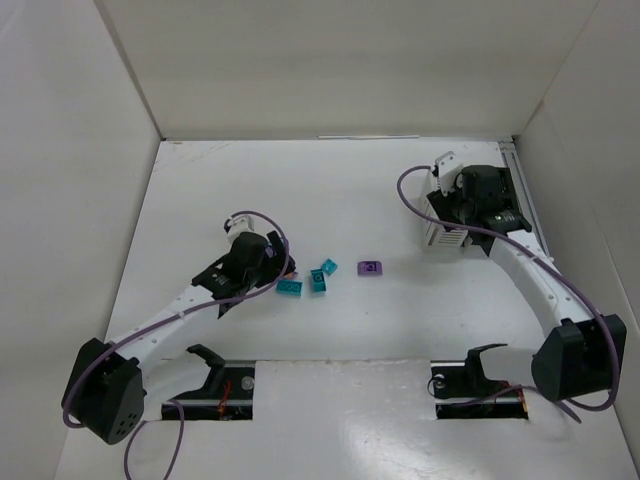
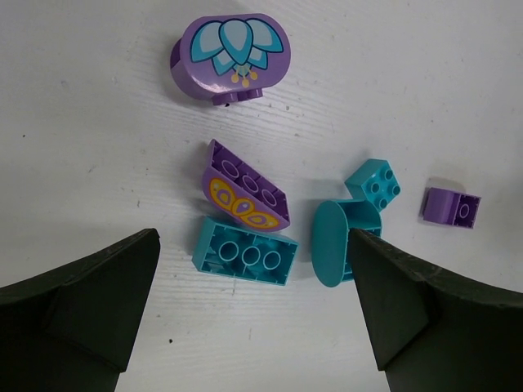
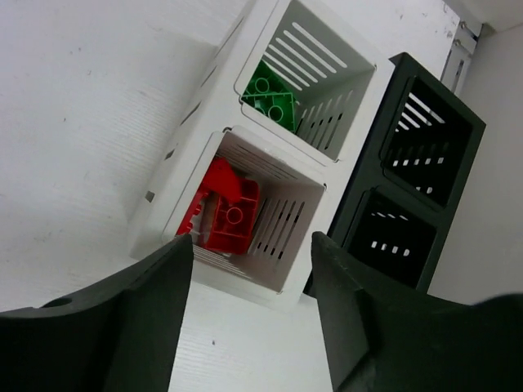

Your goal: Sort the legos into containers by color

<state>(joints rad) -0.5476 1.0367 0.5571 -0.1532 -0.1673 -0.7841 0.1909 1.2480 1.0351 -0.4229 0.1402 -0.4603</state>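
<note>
My left end effector [image 2: 253, 245] hangs wide open and empty over the loose teal and purple legos [image 2: 245, 251] near the middle of the table [image 1: 400, 190]. My right end effector [image 3: 252, 245], also open and holding nothing, hovers over the white container [image 3: 204, 106] toward the far right corner. A red lego [image 3: 233, 214] and a green lego [image 3: 270, 96] sit in separate compartments of it, with the black container [image 3: 372, 175] touching alongside.
</note>
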